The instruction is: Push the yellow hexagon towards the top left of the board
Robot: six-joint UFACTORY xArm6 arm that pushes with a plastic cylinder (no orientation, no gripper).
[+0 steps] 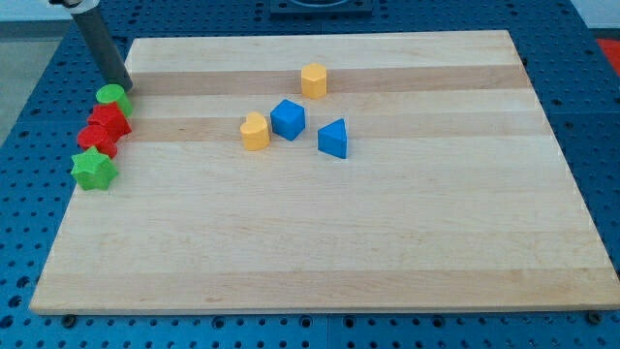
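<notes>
Wooden board [320, 242]: no pincer shows; my tip [126, 87] touches green cylinder [113, 96], far from yellow hexagon [313, 79].

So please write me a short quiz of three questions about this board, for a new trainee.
1. True or false: my tip touches the yellow hexagon.
2. Which block lies nearest the blue cube? A) green star B) yellow heart-like block C) green cylinder
3. Fill in: the blue triangle lies to the cube's ____ in the view.

Key: 1 false, my tip is far to the view's left, beside the green cylinder; 2 B; 3 right.
</notes>
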